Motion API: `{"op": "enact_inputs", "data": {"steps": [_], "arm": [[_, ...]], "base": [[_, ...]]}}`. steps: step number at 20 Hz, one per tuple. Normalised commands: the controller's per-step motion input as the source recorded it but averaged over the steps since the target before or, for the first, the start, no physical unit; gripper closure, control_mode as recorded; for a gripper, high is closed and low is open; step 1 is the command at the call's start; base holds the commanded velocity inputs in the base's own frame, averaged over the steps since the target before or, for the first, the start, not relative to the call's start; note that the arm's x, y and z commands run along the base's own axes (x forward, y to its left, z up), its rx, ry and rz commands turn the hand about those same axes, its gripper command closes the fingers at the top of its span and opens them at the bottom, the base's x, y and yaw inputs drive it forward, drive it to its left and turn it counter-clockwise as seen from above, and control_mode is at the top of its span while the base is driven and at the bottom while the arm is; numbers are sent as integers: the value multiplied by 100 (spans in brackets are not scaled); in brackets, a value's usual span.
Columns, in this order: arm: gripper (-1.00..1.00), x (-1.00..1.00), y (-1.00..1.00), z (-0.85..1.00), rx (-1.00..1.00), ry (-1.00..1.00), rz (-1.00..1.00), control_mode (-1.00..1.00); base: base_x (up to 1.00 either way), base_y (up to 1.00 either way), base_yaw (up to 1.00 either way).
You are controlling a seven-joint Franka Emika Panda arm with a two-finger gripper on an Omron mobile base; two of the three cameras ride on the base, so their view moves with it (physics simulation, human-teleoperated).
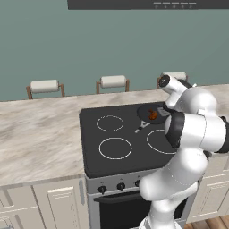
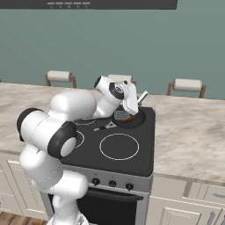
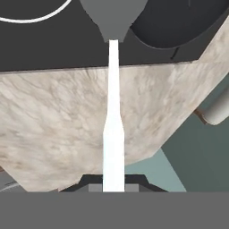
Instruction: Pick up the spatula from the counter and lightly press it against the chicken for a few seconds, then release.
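White-handled, with a flat grey blade, the spatula (image 3: 113, 134) is clamped in your closed pincer (image 3: 113, 188). Its long axis runs straight out from the fingertips, blade leading past the marbled beige surface (image 3: 53, 120) and over the black glass cooktop (image 1: 116, 134). In the hand view the round dark pan (image 3: 179, 22) lies just to one side of the blade, and in the base views the orange-brown chicken piece (image 1: 153, 115) rests in that pan close by the blade. You cannot tell whether the two touch, because the blade's far end is cut off at the frame edge and so is part of the pan in the hand view.
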Motion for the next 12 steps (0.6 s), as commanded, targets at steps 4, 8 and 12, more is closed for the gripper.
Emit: {"op": "enact_inputs", "data": {"steps": [4,8,12], "arm": [[100,17,5,4,1,0,0,-100],[100,18,5,1,0,0,0,-100],[100,14,6,0,0,0,0,-100]], "base": [[0,0,0],[0,0,0],[0,0,0]]}}
